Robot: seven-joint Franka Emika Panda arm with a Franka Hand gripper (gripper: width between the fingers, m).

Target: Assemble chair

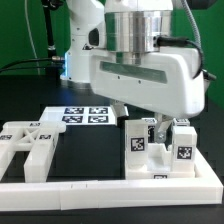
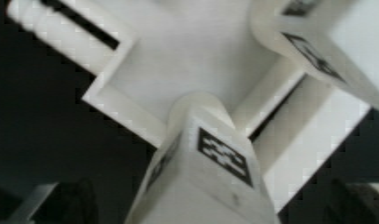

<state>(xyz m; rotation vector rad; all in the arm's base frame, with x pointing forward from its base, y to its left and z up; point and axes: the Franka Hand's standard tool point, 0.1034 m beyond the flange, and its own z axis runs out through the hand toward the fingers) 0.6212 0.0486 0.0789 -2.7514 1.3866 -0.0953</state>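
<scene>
The partly built white chair (image 1: 156,148) stands at the exterior view's right, with tagged blocks side by side against the border rail. My gripper (image 1: 160,127) is lowered right over it, its fingertips among the chair's upper pieces. In the wrist view a white post with a black-and-white tag (image 2: 221,158) rises between my fingers, over a broad white chair panel (image 2: 177,70). My gripper (image 2: 204,208) looks open: a dark finger (image 2: 51,203) shows on each side, with a black gap to the post. The view is blurred.
The marker board (image 1: 84,115) lies in front of the arm's base. A loose white cross-braced chair part (image 1: 27,143) lies at the exterior view's left. The long white L-shaped border rail (image 1: 100,187) runs along the front. The table is black.
</scene>
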